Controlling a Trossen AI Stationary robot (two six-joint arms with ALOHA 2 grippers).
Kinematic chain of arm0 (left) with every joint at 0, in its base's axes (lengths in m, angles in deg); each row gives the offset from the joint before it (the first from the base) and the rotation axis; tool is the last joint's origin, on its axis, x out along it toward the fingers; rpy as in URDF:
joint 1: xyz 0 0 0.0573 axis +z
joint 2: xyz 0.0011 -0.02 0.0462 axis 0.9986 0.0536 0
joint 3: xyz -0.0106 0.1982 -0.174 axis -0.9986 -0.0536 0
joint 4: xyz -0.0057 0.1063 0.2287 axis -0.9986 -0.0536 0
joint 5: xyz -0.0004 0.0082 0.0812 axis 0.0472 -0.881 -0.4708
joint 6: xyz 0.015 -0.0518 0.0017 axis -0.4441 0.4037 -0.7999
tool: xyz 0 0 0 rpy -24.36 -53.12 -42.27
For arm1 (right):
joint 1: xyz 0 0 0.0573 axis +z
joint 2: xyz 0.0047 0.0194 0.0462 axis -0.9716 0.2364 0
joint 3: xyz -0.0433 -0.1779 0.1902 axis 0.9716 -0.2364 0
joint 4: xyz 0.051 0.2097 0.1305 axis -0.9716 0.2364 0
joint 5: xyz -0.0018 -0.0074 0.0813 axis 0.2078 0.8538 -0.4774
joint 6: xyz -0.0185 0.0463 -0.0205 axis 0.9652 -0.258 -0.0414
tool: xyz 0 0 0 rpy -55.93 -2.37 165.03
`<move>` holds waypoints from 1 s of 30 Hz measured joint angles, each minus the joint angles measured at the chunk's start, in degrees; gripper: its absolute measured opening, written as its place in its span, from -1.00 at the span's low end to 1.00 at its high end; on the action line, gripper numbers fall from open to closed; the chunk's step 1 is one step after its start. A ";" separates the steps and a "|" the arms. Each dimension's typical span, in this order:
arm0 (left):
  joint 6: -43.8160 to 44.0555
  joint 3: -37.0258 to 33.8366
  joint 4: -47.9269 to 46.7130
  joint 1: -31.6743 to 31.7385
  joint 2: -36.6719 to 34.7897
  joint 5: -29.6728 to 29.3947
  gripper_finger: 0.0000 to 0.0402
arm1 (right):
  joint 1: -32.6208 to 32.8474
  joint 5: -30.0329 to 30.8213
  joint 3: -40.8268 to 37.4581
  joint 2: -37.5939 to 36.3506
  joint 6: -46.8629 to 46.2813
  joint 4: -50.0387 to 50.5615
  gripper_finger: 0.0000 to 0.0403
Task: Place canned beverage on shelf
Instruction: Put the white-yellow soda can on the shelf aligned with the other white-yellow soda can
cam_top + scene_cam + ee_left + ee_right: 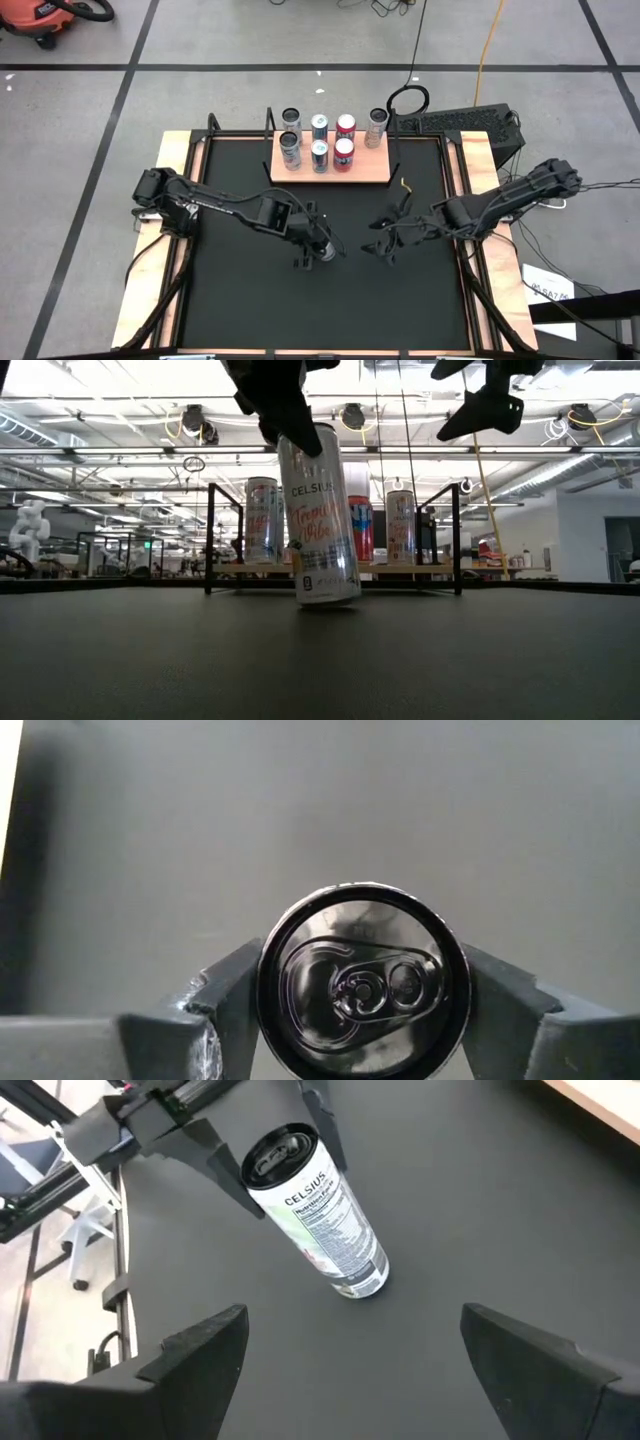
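Observation:
A tall white Celsius can (pixel 320 510) stands tilted near the middle of the black table, held by my left gripper (pixel 320 245); the can also shows in the right wrist view (pixel 320 1220). My right gripper (pixel 388 243) hangs open and empty to the can's right, above the table. The shelf (pixel 330 176), a light wooden board with thin black posts, lies at the table's far edge. Several cans (pixel 318 140) stand on it in two rows. My left gripper pinches the can's top end, just below the rim (pixel 272 1000), between its two fingers on opposite sides. The fingers (pixel 225 995) come from above, pointing down. The can leans a little; whether its bottom (pixel 330 598) touches the table or hangs just above it, I cannot tell.
Wooden strips (pixel 175 200) run along the table's left and right sides. A dark box (pixel 470 122) and cables lie off the far right corner. Open black table surface (pixel 330 210) lies between the can and the shelf.

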 joint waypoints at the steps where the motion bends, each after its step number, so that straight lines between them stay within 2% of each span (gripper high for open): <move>1: 0.64 -0.01 0.09 0.00 0.00 0.11 0.28 | 0.00 0.00 0.00 0.07 0.02 0.00 0.76; 10: 1.47 0.08 3.42 0.11 0.55 0.14 0.75 | -0.04 1.31 0.00 0.23 0.78 -0.41 0.76; 13: 4.47 2.41 -0.37 0.32 0.28 0.07 0.86 | -0.02 1.29 0.00 0.48 2.23 -1.30 0.76; 19: 8.49 8.80 -15.23 0.48 -1.37 -3.76 0.89 | -0.09 1.29 0.45 4.51 14.02 -10.87 0.76; 25: 6.12 9.14 -13.70 1.46 -7.17 -8.68 0.89 | -0.95 1.18 5.62 12.64 25.79 -11.19 0.76; 30: 10.01 9.14 -13.68 2.57 -12.25 -14.14 0.89 | -2.49 0.91 10.16 17.52 32.18 -11.33 0.76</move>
